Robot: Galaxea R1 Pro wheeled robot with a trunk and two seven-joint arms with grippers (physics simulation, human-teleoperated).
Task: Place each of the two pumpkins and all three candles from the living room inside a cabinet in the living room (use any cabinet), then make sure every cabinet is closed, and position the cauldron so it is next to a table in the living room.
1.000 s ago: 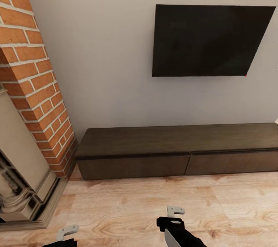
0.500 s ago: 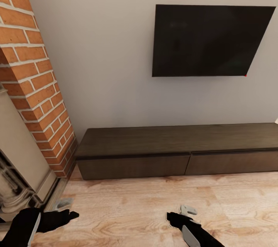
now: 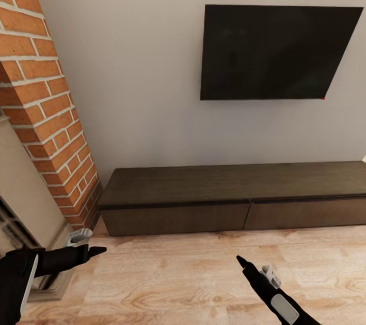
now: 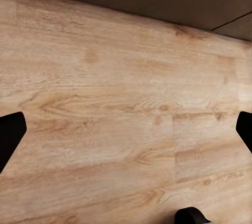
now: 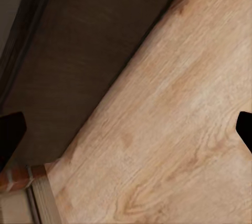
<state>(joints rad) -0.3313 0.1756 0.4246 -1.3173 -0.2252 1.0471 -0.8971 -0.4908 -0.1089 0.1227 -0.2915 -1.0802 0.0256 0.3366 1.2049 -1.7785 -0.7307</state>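
Facing the cabinet (image 3: 234,198) head-on here: a long, low dark-brown wooden unit sitting on the pale plank floor (image 3: 193,274), its back against the grey wall (image 3: 132,86). Two flat drawer fronts, no handles, meet at a thin vertical seam a little past the middle, and both sit flush under the overhanging top, so the cabinet looks closed. Its top is bare dark wood with a faint grain. Above the cabinet, a black TV (image 3: 277,51) hangs on the wall. At the cabinet's left end stands a red brick chimney column (image 3: 46,106), with a beige fireplace surround (image 3: 20,198) below it.

In front of the cabinet, both arms hover over the floor. The left gripper (image 3: 86,249) points toward the cabinet's left end, near the brick column's foot; in the left wrist view its dark fingers (image 4: 10,134) sit wide apart with nothing between them. The right gripper (image 3: 254,269) hangs in front of the drawer seam, its fingers (image 5: 10,129) likewise spread and empty, with the cabinet's front (image 5: 94,61) and the floorboards beyond them
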